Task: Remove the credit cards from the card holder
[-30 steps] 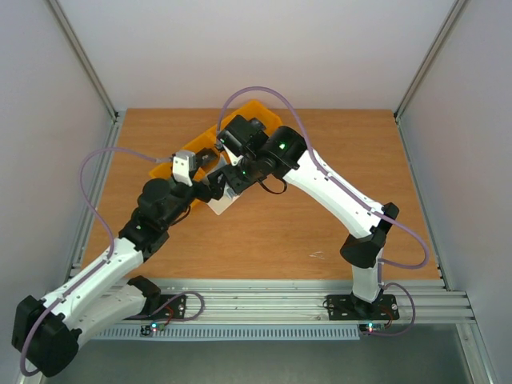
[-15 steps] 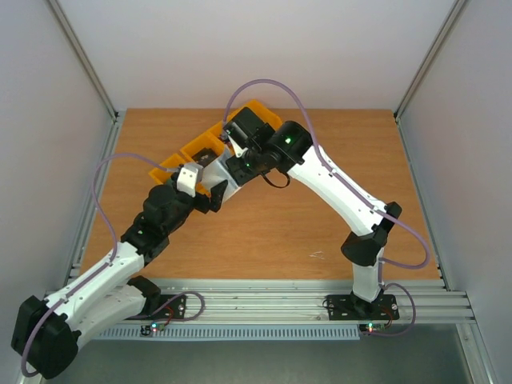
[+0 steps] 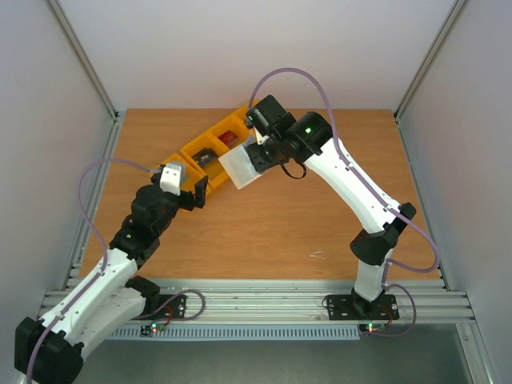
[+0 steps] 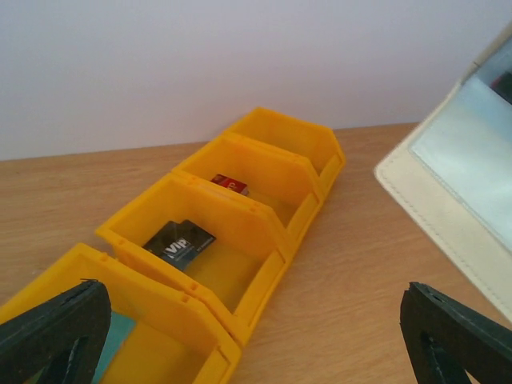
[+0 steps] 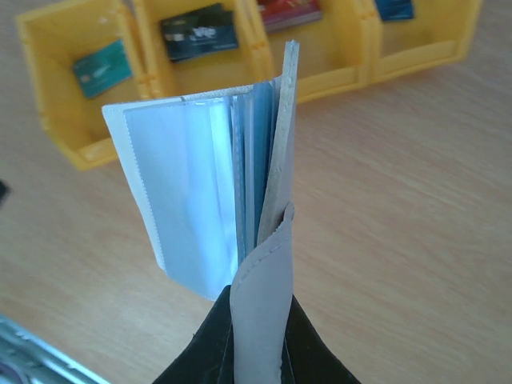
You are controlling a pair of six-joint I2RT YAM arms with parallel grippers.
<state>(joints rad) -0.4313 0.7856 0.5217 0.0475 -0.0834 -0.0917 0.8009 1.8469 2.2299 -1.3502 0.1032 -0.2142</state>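
Left claw: the black two-finger left gripper (image 4: 252, 332) stands wide open and holds nothing. It sits at the near-left end of the bins, probably so its wrist camera looks down the row.
Bins: a row of four yellow plastic open-topped bins (image 4: 160, 308) runs from near-left to far-right across the brown wooden table (image 3: 280, 232). They appear to serve as the drop-off places, one card to each.
First bin: a small teal card (image 5: 102, 68) lies flat in the nearest-left bin.
Second bin: the black credit card with pale "VIP" lettering (image 4: 180, 242) lies flat on the floor of this bin, out of the holder.
Third bin: the red credit card (image 4: 230, 184) lies here, partly behind the bin's near wall.
Fourth bin: a blue card (image 5: 394, 8) shows at the far-right end.
Holder: the pale grey-beige folding card holder (image 5: 204, 192) hangs open just right of the bins. Its clear silvery sleeves are fanned out, likely to expose the pockets. Those that show look empty, but some are edge-on and I cannot tell.
Right claw: the right gripper (image 5: 256, 352) is clamped on the holder's outer flap, which lets the sleeves fall open.
Progress: by my reading, the removal looks nearly or fully done.
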